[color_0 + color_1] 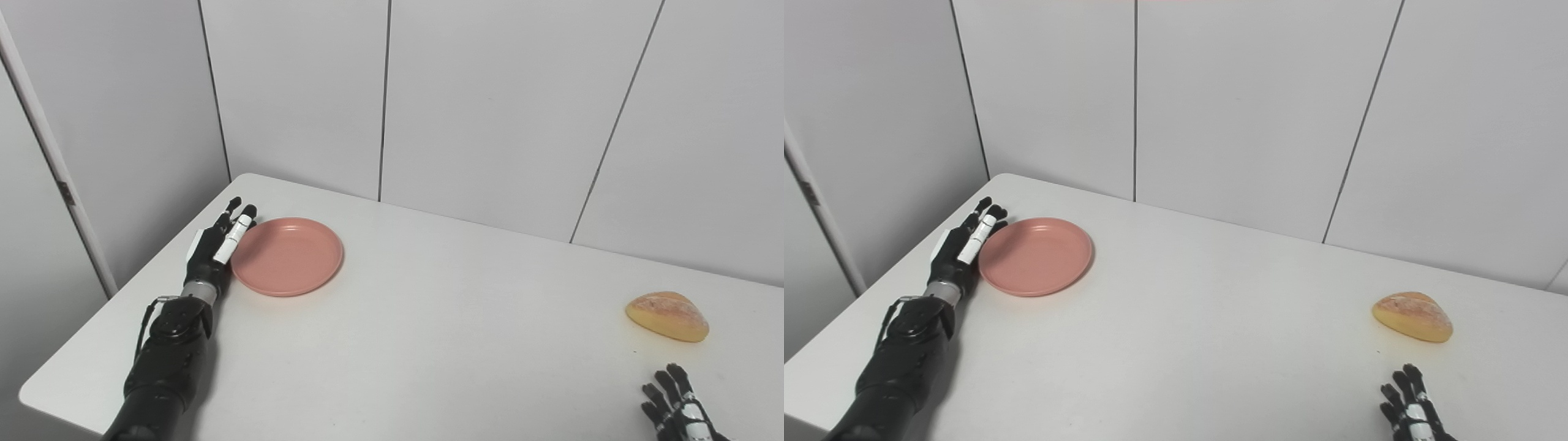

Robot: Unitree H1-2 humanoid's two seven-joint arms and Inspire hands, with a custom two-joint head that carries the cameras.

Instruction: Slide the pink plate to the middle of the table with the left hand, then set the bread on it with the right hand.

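Observation:
A round pink plate (288,255) lies on the white table (429,343) near its far left corner. My left hand (217,242) rests on its side on the table, open, with its fingers straight along the plate's left rim and touching it. A golden bread roll (667,315) lies at the right side of the table. My right hand (677,404) shows only partly at the bottom right edge, fingers spread and open, a short way in front of the bread and apart from it.
Grey wall panels (490,110) stand close behind the table. The table's left edge (122,294) runs just beside my left arm. A wide bare stretch of tabletop lies between the plate and the bread.

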